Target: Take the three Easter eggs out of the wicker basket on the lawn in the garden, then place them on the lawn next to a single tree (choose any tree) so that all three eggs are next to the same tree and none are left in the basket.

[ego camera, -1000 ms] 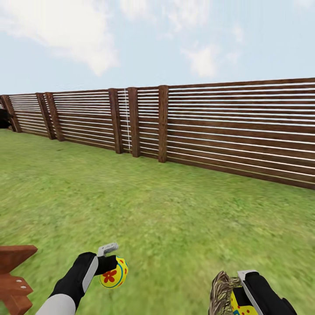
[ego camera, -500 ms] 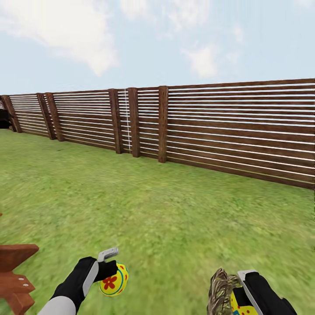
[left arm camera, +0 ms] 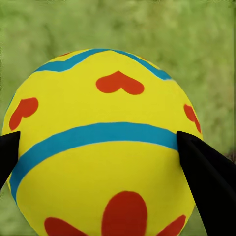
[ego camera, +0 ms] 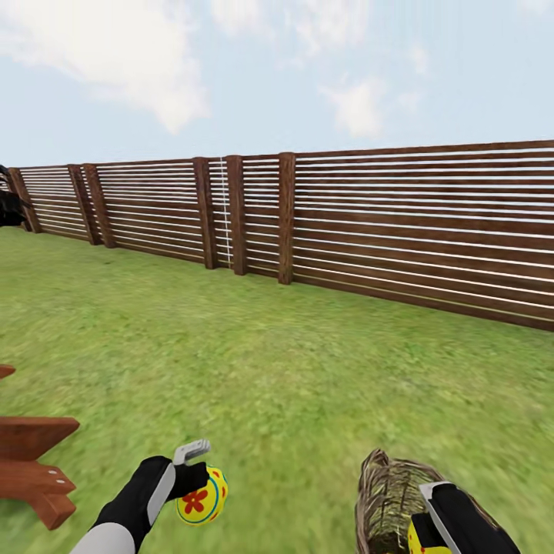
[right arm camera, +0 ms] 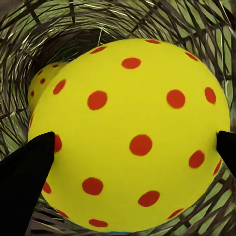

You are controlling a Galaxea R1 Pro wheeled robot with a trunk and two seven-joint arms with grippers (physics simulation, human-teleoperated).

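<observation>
Both tools clenched on eggs, out on the green grass lawn (ego camera: 292,369).
Left tool (ego camera: 201,492) grips a yellow flower-painted egg (ego camera: 201,497); right tool (ego camera: 431,531), cut off, grips a red-dotted yellow egg (right arm camera: 130,135) over the brown wicker basket (ego camera: 388,500), another egg (right arm camera: 45,81) half hidden.

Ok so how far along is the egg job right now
Nothing is placed yet. The left gripper holds a flower-painted egg above the lawn. The right gripper grips a dotted egg at the wicker basket, with a third egg inside. Left: all three beside one tree.
</observation>
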